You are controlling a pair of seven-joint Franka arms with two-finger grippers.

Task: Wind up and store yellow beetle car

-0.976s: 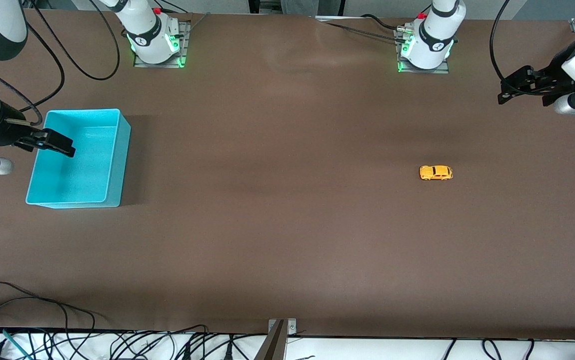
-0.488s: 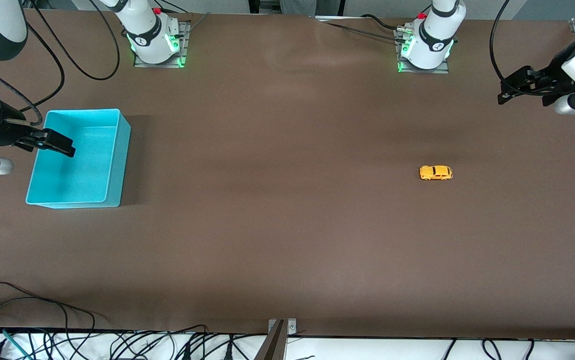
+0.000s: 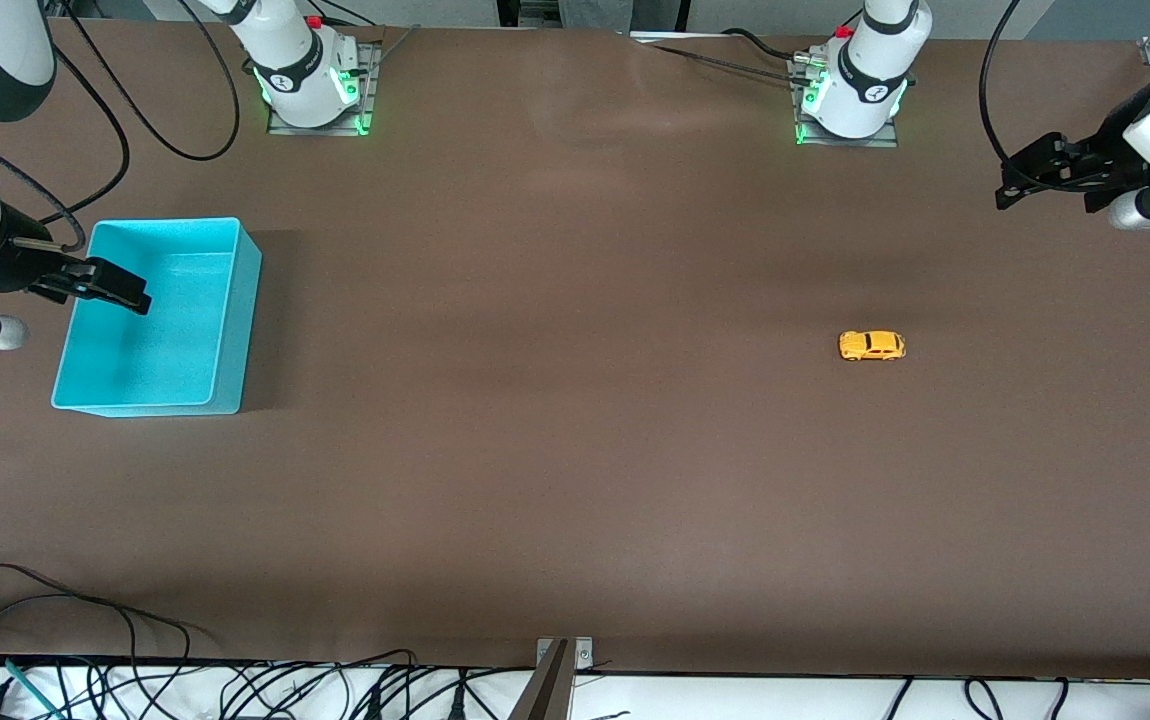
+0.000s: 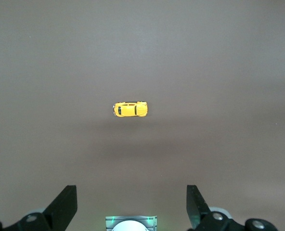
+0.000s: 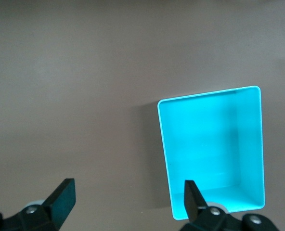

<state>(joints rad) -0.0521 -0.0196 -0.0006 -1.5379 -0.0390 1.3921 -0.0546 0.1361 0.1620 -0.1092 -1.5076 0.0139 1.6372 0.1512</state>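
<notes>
The yellow beetle car (image 3: 872, 345) stands on its wheels on the brown table, toward the left arm's end; it also shows in the left wrist view (image 4: 130, 109). My left gripper (image 3: 1020, 178) hangs open and empty high over the table at that end, apart from the car; its fingers spread wide in the left wrist view (image 4: 131, 211). The turquoise bin (image 3: 153, 318) stands empty at the right arm's end, and shows in the right wrist view (image 5: 214, 144). My right gripper (image 3: 115, 285) hangs open and empty over the bin's edge, its fingers wide apart (image 5: 128, 204).
The two arm bases (image 3: 310, 75) (image 3: 850, 90) stand along the table's edge farthest from the front camera. Loose cables (image 3: 85, 680) lie along the edge nearest that camera. A metal bracket (image 3: 560, 670) sits at that edge's middle.
</notes>
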